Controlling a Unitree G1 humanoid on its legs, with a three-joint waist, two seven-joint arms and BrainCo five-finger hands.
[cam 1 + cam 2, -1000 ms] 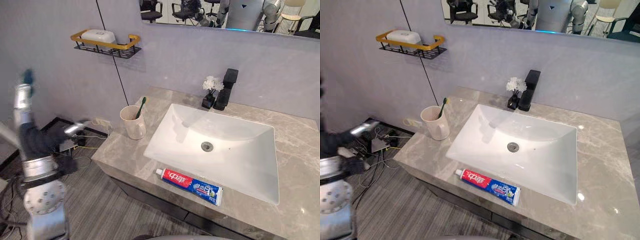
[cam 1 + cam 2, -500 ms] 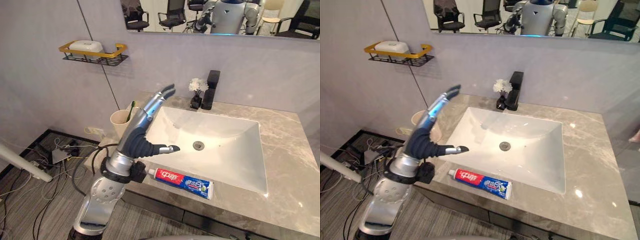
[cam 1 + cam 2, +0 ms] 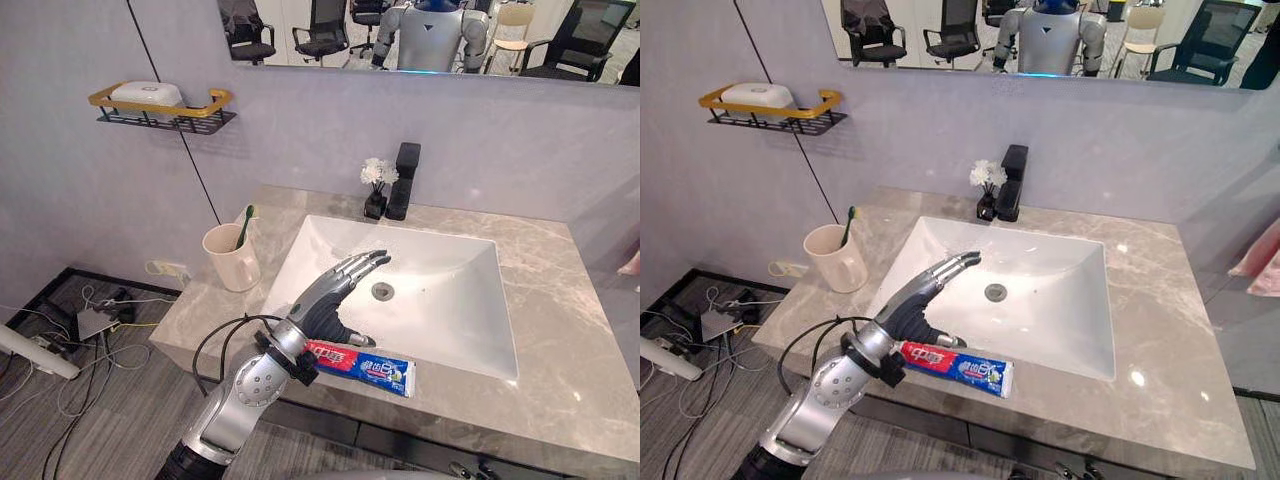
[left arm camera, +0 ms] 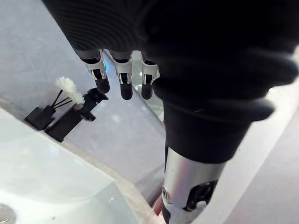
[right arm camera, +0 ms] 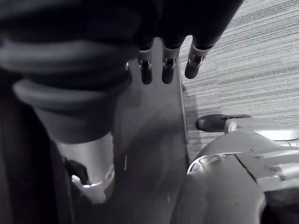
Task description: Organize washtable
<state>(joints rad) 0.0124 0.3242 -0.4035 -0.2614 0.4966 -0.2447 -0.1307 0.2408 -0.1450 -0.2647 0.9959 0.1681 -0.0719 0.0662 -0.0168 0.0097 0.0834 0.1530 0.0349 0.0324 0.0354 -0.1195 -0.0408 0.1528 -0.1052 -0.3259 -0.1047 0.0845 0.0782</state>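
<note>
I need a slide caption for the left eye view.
Left hand, fingers straight, poised over the sink's front rim, near the toothpaste tube on the counter.

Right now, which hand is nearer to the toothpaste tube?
Left. The left hand is open over the toothpaste tube's left end by the sink; the right hand is down over the floor.

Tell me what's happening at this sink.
The robot's left hand, open and holding nothing, hovers over the near left part of the white sink, right behind the toothpaste tube lying along the front edge of the counter. The tube has not been picked up. A cup with a green toothbrush stands on the counter left of the sink. The right hand hangs open down by the floor, idle.
</note>
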